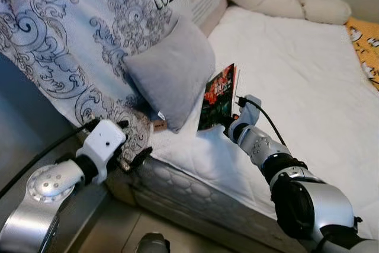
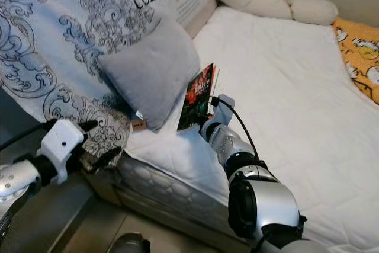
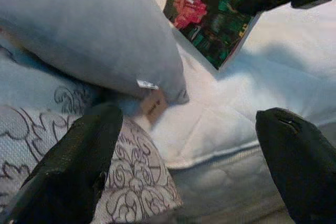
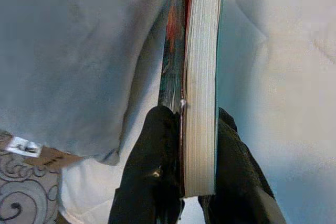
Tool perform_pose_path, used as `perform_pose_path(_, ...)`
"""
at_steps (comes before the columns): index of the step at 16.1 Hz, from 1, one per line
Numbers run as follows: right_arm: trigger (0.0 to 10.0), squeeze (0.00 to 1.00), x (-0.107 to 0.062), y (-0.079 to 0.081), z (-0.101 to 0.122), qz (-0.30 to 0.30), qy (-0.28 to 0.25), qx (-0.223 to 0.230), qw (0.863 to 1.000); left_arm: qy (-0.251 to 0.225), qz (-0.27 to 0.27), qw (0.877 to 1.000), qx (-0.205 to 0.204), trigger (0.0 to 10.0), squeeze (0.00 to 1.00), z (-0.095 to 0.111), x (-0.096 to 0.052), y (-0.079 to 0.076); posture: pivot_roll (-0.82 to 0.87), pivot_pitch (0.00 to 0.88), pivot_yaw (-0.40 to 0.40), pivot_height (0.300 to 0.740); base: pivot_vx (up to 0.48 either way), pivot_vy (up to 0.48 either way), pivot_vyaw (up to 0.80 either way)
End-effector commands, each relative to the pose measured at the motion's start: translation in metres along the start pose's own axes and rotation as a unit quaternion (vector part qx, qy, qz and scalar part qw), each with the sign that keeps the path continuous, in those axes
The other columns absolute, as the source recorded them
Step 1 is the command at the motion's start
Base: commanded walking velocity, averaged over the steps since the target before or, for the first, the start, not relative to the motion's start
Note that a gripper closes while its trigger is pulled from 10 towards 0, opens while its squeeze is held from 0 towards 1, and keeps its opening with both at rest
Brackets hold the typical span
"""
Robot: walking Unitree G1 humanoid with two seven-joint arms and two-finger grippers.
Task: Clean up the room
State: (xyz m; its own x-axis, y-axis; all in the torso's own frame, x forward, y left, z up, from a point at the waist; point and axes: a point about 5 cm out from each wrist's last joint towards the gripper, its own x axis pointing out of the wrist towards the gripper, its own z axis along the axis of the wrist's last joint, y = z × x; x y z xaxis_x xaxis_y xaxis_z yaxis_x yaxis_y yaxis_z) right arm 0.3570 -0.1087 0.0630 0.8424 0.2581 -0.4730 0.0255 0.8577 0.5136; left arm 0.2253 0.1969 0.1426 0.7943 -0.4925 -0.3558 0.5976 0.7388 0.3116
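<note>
Book [image 4: 198, 77] — page edges clamped by right pincer [image 4: 197, 192], seemingly upright.

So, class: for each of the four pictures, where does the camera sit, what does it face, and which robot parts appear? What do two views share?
Left eye view: head, looking down at the bed; both arms show.
Right eye view: same scene.
Left wrist view: along the open left end effector toward the grey pillow.
Right wrist view: along the right end effector, shut on the book.
Shared: book and pillow in all four.
</note>
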Motion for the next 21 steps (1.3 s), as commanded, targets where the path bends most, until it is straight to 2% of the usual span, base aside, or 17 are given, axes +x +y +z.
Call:
perform_pose_path(1,10.0,0.0,0.0,0.0,0.012,-0.007,-0.024,0.006,1.0,-0.005,-0.002,1.0,0.006,10.0,0.0,0.005,-0.004,-0.001,0.44,0.077,-0.057,0.74,0.0,0.0,0.0)
perform_pose_path(3,10.0,0.0,0.0,-0.004,0.009,-0.022,-0.022,0.014,0.999,-0.005,-0.005,1.0,0.004,10.0,0.0,0.007,-0.007,-0.003,0.45,0.097,-0.059,0.74,0.0,0.0,0.0)
perform_pose_path(4,10.0,0.0,-0.002,-0.012,0.008,-0.046,-0.022,0.034,0.998,-0.011,-0.035,0.999,-0.014,10.0,0.0,0.011,-0.007,-0.01,0.46,0.107,-0.055,0.74,0.0,0.0,0.0)
perform_pose_path(5,10.0,0.3,-0.003,-0.018,0.008,-0.061,-0.022,0.047,0.997,-0.015,-0.073,0.997,-0.023,10.0,0.0,0.013,-0.006,-0.016,0.46,0.105,-0.049,0.74,0.0,0.0,0.0)
perform_pose_path(6,10.0,1.0,-0.004,-0.023,0.008,-0.073,-0.024,0.058,0.995,-0.013,-0.091,0.996,-0.023,10.0,0.0,0.014,-0.007,-0.019,0.45,0.101,-0.044,0.74,0.0,0.0,0.0)
perform_pose_path(7,10.0,1.0,-0.005,-0.026,0.009,-0.078,-0.026,0.066,0.994,-0.011,-0.095,0.995,-0.02,10.0,0.0,0.014,-0.007,-0.02,0.45,0.1,-0.043,0.74,0.0,0.0,0.0)
perform_pose_path(9,10.0,1.0,-0.012,-0.048,0.014,-0.119,-0.036,0.102,0.987,-0.01,-0.097,0.995,-0.014,10.0,0.0,0.015,-0.006,-0.022,0.44,0.096,-0.036,0.74,0.0,0.0,0.0)
perform_pose_path(10,10.0,1.0,-0.014,-0.053,0.014,-0.126,-0.037,0.11,0.985,-0.011,-0.098,0.995,-0.015,10.0,0.0,0.016,-0.006,-0.022,0.44,0.094,-0.035,0.74,0.0,0.0,0.0)
perform_pose_path(11,10.0,1.0,-0.019,-0.069,0.014,-0.147,-0.041,0.128,0.98,-0.011,-0.095,0.995,-0.016,10.0,0.0,0.017,-0.004,-0.021,0.44,0.095,-0.034,0.74,0.0,0.0,0.0)
perform_pose_path(14,10.0,1.0,-0.026,-0.084,0.013,-0.161,-0.044,0.143,0.975,-0.011,-0.1,0.995,-0.02,10.0,0.0,0.018,-0.002,-0.022,0.42,0.09,-0.034,0.74,0.0,0.0,0.0)
perform_pose_path(16,10.0,1.0,-0.028,-0.089,0.006,-0.141,-0.037,0.138,0.98,-0.009,-0.109,0.994,-0.024,10.0,0.0,0.015,0.002,-0.027,0.39,0.066,-0.038,0.74,0.0,0.0,0.0)
perform_pose_path(18,10.0,1.0,-0.03,-0.093,-0.009,-0.112,-0.024,0.133,0.985,-0.002,-0.101,0.994,-0.036,10.0,0.0,0.004,0.011,-0.031,0.34,0.012,-0.048,0.74,0.0,0.0,0.0)
perform_pose_path(19,10.0,1.0,-0.032,-0.094,-0.022,-0.097,-0.008,0.12,0.988,0.002,-0.091,0.995,-0.045,10.0,0.0,-0.005,0.017,-0.03,0.32,0.0,-0.046,0.74,0.0,0.0,0.0)
perform_pose_path(21,10.0,1.0,-0.035,-0.098,-0.031,-0.087,-0.004,0.083,0.993,0.002,-0.076,0.995,-0.06,10.0,0.0,-0.012,0.024,-0.029,0.28,0.0,-0.04,0.74,0.0,0.0,0.0)
